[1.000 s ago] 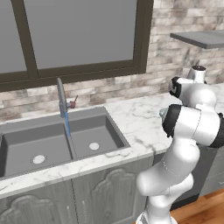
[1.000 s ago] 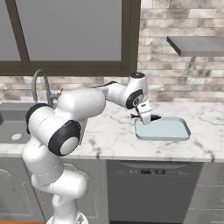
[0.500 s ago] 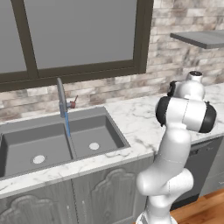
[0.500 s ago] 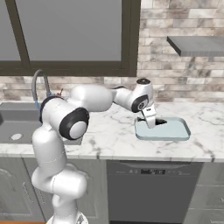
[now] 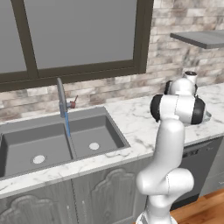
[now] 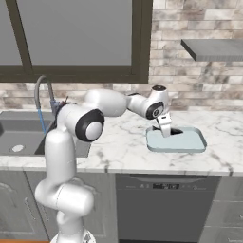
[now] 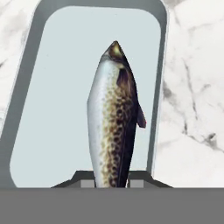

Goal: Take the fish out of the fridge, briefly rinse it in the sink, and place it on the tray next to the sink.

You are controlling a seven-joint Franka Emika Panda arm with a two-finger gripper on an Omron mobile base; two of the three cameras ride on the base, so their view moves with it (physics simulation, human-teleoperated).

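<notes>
The end effector [image 6: 165,131] hangs right over the tray [image 6: 190,142], clamped tight on the fish [image 7: 114,131], which in the hand view juts straight out from between the tips, head pointing to twelve o'clock over the tray's pale floor. So the step in hand looks like the set-down, and the way to do it well, I'd say, is to come down gently until the fish is just above or touching the tray floor, then part the tips and let it lie flat inside the rim rather than dropping it from height. In the hand view the fish sits toward the three o'clock side of the tray, near that raised edge, so a small shift toward nine o'clock before release would guard against it tipping over onto the marble counter [image 6: 123,142]. Around it: the sink [image 5: 52,142] lies well apart, at nine o'clock of the arm in the left base view, with its faucet [image 5: 62,99] upright and a blue stream running from it. A grey wall shelf [image 6: 213,49] hangs high at one o'clock, out of the way. Nothing sits on the tray to block the placement.
</notes>
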